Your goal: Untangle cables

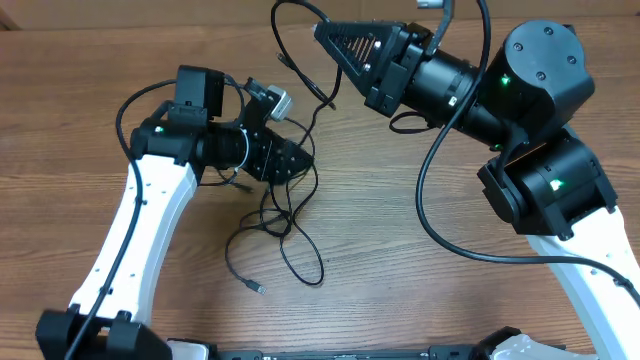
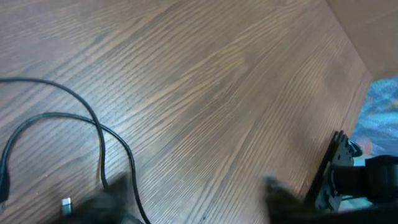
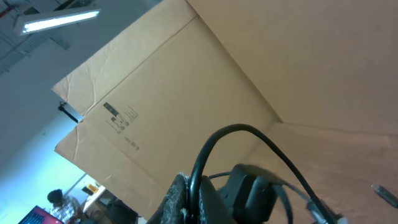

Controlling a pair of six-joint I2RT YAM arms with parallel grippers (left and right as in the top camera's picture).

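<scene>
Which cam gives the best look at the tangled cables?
Overhead: the cables show nearly whole there, crossing loops on the table plus a loose plug end. Left wrist catches only two curved strands at its lower left. Right wrist shows one strand arcing close to the lens.

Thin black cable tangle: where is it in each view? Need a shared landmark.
Overhead: thin black cables, centre, between the arms.
Left wrist: loops at lower left.
Right wrist: one black strand arcs at bottom centre, likely theirs.
Landmark: brown wooden table.
</scene>
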